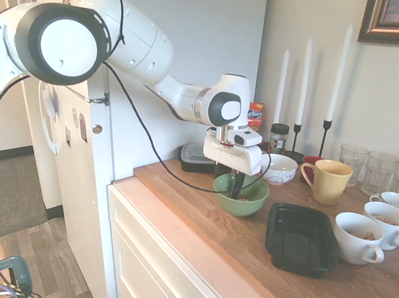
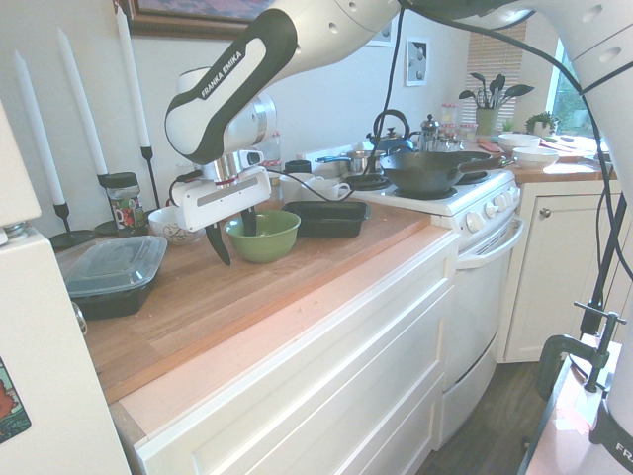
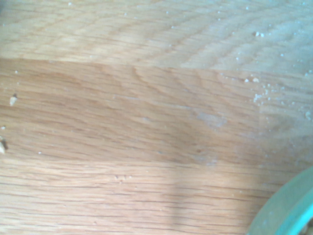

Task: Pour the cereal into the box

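While pincer (image 2: 237,248) straddles wall of green bowl (image 2: 269,243), jaws wide; cereal (image 1: 244,199) lies inside bowl.

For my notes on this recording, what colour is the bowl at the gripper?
Green; the bowl shows best in the first exterior view.

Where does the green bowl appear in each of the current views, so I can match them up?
First exterior view: green bowl, just right of centre.
Second exterior view: left of centre, mid-height.
Wrist view: bottom right corner, cut off.
Shared landmark: the wooden countertop.
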`<control>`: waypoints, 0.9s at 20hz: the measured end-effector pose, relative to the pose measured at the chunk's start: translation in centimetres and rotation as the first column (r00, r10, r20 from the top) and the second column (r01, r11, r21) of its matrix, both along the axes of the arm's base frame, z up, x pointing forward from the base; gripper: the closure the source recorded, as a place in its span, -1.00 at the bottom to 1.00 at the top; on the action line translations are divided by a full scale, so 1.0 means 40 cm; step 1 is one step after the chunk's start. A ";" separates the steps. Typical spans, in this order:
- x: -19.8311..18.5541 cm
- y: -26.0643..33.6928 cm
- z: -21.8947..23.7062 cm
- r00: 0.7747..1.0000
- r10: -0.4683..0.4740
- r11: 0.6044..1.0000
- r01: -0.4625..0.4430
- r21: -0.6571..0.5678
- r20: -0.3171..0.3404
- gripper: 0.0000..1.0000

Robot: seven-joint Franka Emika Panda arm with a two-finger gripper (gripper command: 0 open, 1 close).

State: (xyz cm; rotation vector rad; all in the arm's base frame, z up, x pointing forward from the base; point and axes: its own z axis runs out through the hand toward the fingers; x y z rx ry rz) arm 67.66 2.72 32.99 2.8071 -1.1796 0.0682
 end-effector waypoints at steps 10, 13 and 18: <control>-0.001 -0.014 0.023 1.000 -0.002 1.000 0.002 -0.013 0.012 1.00; -0.001 -0.014 0.024 1.000 -0.002 1.000 0.003 -0.012 0.013 1.00; -0.002 -0.013 0.059 0.999 -0.001 1.000 0.001 -0.007 0.034 1.00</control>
